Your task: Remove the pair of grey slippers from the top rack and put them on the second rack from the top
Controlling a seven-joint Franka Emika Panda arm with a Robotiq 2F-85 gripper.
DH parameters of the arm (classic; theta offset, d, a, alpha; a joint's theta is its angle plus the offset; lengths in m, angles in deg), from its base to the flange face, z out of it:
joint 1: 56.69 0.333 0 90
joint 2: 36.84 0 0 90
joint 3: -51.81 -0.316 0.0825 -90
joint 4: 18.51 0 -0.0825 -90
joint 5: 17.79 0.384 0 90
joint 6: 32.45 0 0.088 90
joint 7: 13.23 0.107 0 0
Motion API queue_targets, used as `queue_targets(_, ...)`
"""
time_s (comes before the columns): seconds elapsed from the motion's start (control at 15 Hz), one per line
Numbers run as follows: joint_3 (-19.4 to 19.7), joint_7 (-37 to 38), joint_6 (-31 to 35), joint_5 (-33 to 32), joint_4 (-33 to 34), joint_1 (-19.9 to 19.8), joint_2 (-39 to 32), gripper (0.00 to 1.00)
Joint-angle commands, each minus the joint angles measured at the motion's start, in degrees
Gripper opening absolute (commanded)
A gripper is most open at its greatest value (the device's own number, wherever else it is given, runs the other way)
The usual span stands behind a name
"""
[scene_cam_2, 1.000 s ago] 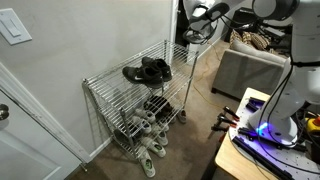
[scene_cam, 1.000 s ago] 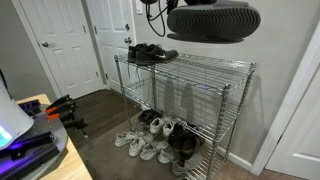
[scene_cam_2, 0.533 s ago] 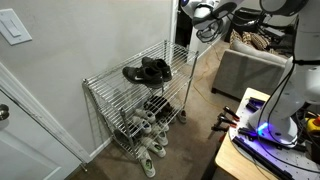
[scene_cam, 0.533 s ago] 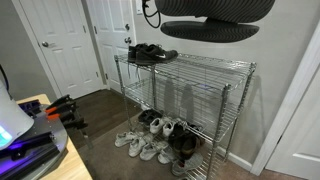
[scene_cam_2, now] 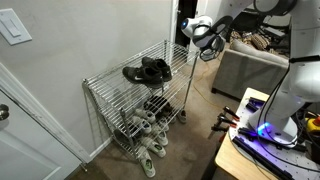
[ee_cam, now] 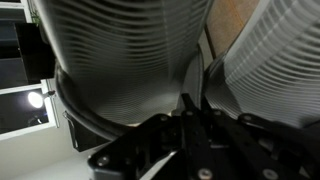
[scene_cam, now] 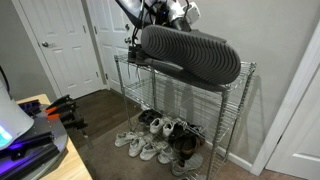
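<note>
**Slippers aloft by the shoe rack.** My tool is clamped narrow on the pair of grey slippers, flat slides with dark ribbed soles. It holds both in the air, touching no tier of the silver chrome wire shelving unit.

In the wrist view the two ribbed soles fill the frame side by side, one at ten o'clock and one at two o'clock. The tool pinches them where they meet, at six o'clock.

In an exterior view the slippers loom close to the lens, soles toward the camera, hiding much of the shelving behind them. In an exterior view from farther off they hang at one o'clock in the picture, just past the three o'clock end of the top rack and about level with it.

The second rack from the top sits one tier lower, well apart from the slippers.

A pair of black lace-up shoes rests on the top rack, toward its middle. White sneakers and more dark shoes crowd the lowest level and the carpeted floor at six o'clock.

A grey sofa stands at three o'clock beyond the rack. A white light switch is fixed to the wall at ten o'clock, and white panelled doors close off the room behind the shelving. A wooden tabletop at five o'clock carries gear glowing blue.
</note>
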Motion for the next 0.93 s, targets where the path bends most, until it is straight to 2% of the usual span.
queue_targets(0.0, -3.6, -2.7, -2.2, 1.2, -0.7, -3.7, -2.0, 0.04)
queue_targets(0.47, -6.5, -6.7, 0.4, 4.8, -1.1, -6.8, -5.9, 0.04)
queue_targets(0.87, -5.5, -5.4, 14.9, 4.7, -3.1, -7.8, -7.2, 0.04)
